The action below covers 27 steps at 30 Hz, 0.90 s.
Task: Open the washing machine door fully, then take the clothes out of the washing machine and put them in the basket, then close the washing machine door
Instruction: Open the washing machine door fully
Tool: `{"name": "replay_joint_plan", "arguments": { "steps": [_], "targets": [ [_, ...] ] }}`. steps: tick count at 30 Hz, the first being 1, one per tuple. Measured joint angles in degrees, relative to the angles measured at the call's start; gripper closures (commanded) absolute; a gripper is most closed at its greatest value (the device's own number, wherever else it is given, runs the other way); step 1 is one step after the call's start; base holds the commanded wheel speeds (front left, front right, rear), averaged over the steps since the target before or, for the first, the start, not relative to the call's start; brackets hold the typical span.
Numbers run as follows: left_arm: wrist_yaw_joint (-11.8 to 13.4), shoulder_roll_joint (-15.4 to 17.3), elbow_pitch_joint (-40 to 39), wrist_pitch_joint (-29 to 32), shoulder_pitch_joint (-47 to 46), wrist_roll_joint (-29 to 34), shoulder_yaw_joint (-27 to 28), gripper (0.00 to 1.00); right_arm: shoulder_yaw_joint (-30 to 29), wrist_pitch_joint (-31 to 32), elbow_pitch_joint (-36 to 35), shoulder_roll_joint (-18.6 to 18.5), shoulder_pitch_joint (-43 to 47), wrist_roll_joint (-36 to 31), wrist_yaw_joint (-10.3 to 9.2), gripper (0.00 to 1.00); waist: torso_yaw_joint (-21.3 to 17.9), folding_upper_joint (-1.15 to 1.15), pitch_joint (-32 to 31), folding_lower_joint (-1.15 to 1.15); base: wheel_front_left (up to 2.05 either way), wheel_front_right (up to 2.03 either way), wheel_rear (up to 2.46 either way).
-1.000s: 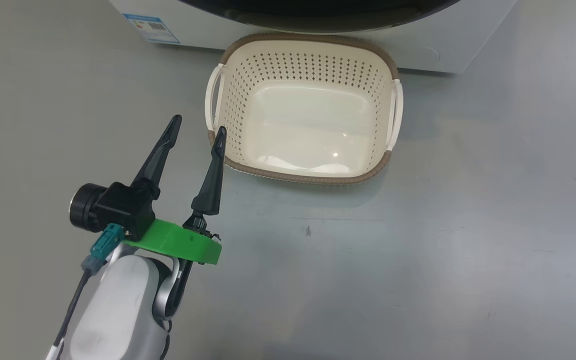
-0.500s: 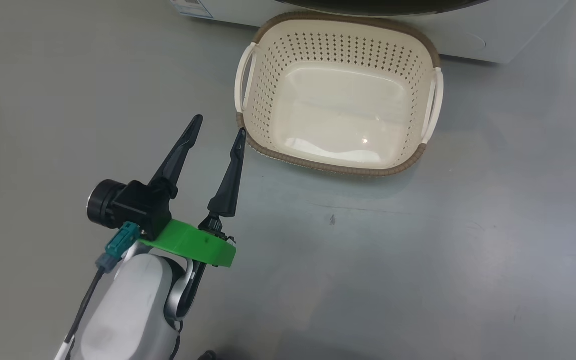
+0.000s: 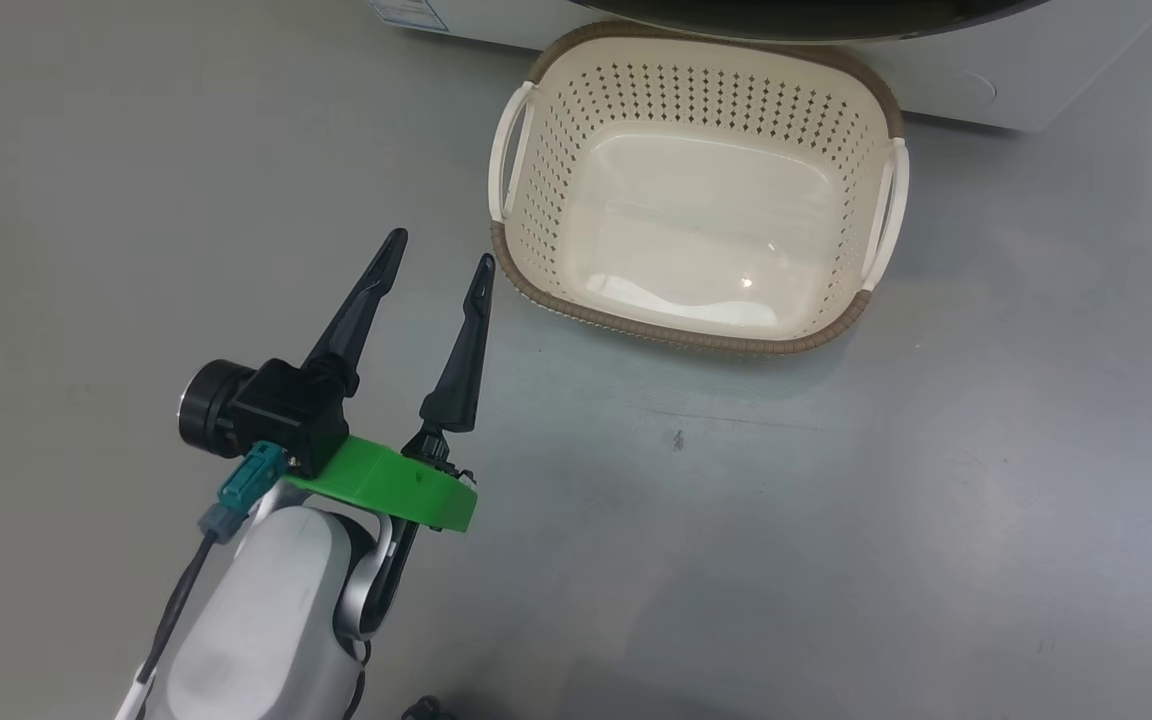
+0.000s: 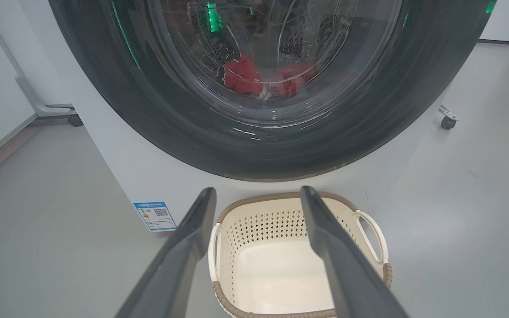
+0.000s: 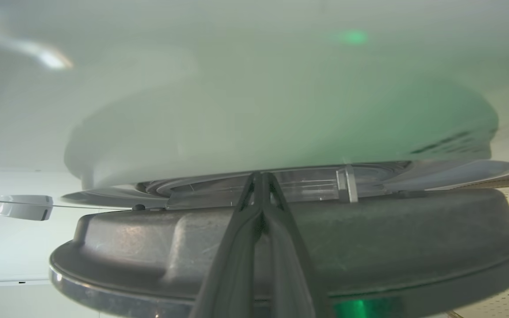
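Note:
The cream basket [image 3: 536,250] stands empty on the grey floor just in front of the white washing machine [image 3: 946,80]. My left gripper [image 3: 440,248] hovers open to the basket's left, holding nothing. In the left wrist view, that open left gripper [image 4: 256,192] points at the washing machine door [image 4: 117,101], glossy black, and the red clothes [image 4: 241,77] lie in the drum behind its glass. The basket [image 4: 276,221] sits below. My right gripper [image 5: 261,175] is shut and empty, its fingers lying across the door's grey rim [image 5: 148,238], tips at the narrow gap to the white front [image 5: 237,110].
A blue label [image 4: 155,215] sticks to the washer's lower left corner. A wheeled stand's base [image 4: 55,109] rests on the floor left of the machine, and a small caster [image 4: 448,121] sits to its right. Open grey floor surrounds the basket.
The head camera has shifted, so the basket and washer sit further right in the picture. My left gripper stays open in the same pose.

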Motion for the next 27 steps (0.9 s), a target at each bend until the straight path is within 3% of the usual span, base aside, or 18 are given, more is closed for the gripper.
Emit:
{"name": "replay_joint_plan", "arguments": {
  "steps": [17,27],
  "targets": [
    [0.88,-0.01,0.77,0.0,-0.45,-0.1,-0.27,0.0,1.68,4.21,2.59,-0.07,0.47,0.33,0.2,1.0,-0.73,0.0,-1.63,0.0,0.0,0.0,0.0],
    [1.02,-0.01,1.24,0.0,-0.45,-0.49,-0.43,0.0,1.99,7.19,2.68,1.36,4.87,2.48,2.71,1.0,-1.9,0.0,-3.46,0.0,0.0,0.0,0.0]
  ]
}}
